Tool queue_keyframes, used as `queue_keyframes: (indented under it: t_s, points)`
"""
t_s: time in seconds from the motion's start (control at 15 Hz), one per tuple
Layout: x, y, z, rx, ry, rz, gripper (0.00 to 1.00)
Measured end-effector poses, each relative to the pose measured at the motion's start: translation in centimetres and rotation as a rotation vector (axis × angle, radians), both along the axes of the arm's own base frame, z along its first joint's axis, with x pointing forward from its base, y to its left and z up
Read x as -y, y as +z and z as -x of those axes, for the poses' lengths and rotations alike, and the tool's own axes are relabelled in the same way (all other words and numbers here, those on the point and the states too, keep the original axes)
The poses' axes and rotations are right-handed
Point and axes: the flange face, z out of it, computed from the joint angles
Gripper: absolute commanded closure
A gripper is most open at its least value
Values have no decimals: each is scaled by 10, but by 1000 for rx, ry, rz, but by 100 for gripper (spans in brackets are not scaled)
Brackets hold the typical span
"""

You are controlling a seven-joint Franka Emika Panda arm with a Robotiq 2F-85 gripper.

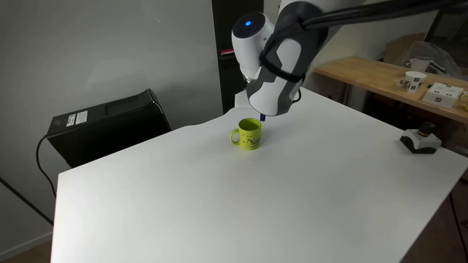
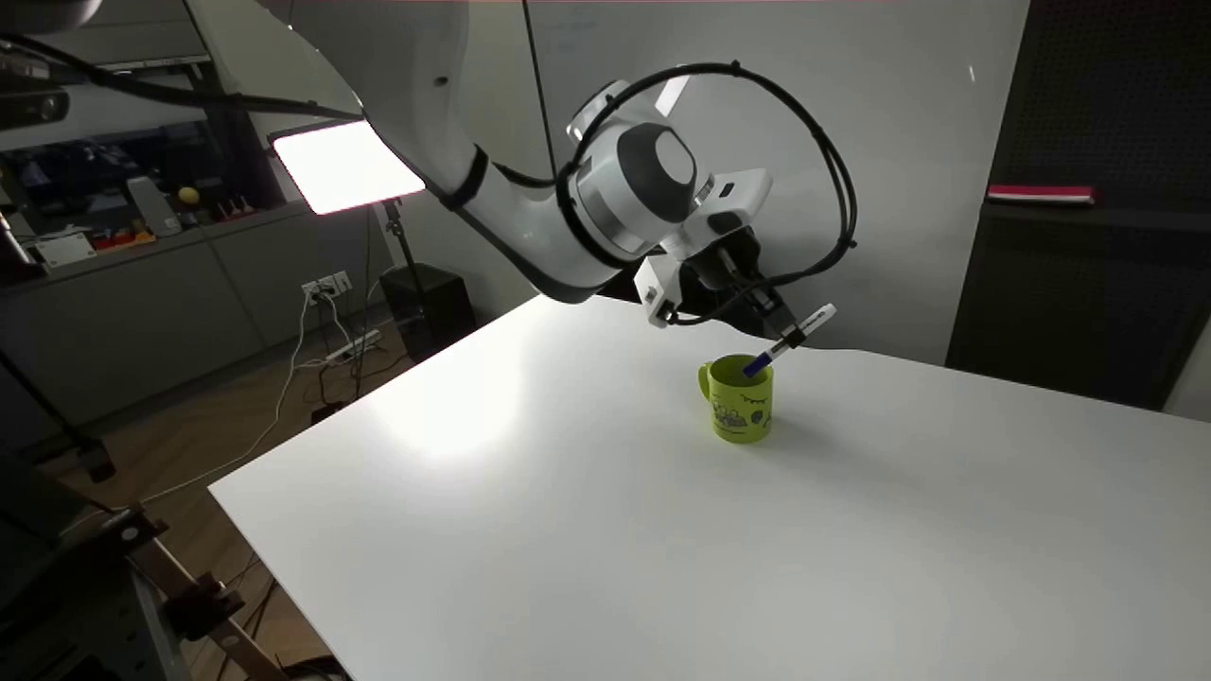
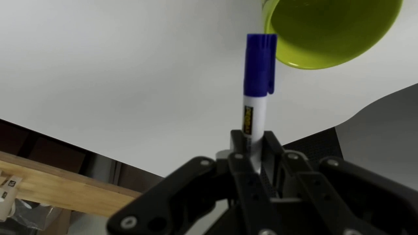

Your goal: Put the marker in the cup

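The marker is white with a blue cap (image 3: pixel 258 71). My gripper (image 3: pixel 253 138) is shut on its white body in the wrist view, with the cap pointing away from the fingers. The lime-green cup (image 1: pixel 249 135) stands upright on the white table, also seen in an exterior view (image 2: pixel 741 407) and the wrist view (image 3: pixel 326 32). In an exterior view the tilted marker (image 2: pixel 760 363) has its cap low, overlapping the cup's mouth. In an exterior view the cap (image 1: pixel 262 117) shows just right of the cup's rim; the gripper is hidden behind the arm there.
The cup's handle (image 1: pixel 233 137) points away to the side. An emergency-stop box (image 1: pixel 421 138) sits at the table's edge. A black case (image 1: pixel 109 124) stands beside the table. A wooden bench (image 1: pixel 365 71) holds white boxes. A loose cable loop (image 2: pixel 842 189) hangs from the arm.
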Motion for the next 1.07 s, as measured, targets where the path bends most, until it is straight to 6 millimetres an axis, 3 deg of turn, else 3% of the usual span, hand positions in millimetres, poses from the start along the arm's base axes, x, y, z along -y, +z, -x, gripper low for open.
queue_keyframes:
  t_s: [0.33, 0.67, 1.07]
  points:
    - [-19, 3, -14, 15, 23, 11, 96]
    - [-24, 3, -27, 9, 16, 28, 96]
    - [-12, -28, -29, -11, -11, 71, 96]
